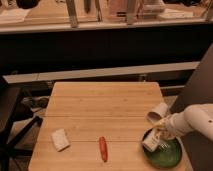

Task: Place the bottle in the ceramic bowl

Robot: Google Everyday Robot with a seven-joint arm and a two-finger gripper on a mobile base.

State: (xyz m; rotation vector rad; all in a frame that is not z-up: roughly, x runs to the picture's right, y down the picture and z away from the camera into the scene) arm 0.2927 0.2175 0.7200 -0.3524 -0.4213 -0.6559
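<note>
A green ceramic bowl (167, 155) sits at the table's front right corner. A white bottle (149, 141) is at the bowl's left rim, tilted, with its lower end over the bowl. My gripper (159, 136) reaches in from the right on a white arm (195, 120) and is right against the bottle, above the bowl's left side. Whether the bottle rests in the bowl or hangs just above it cannot be told.
A wooden table (105, 110) holds a red-orange carrot-like item (103, 148) at front centre and a white sponge-like block (60, 139) at front left. A dark chair (15, 125) stands to the left. A dark counter runs behind the table.
</note>
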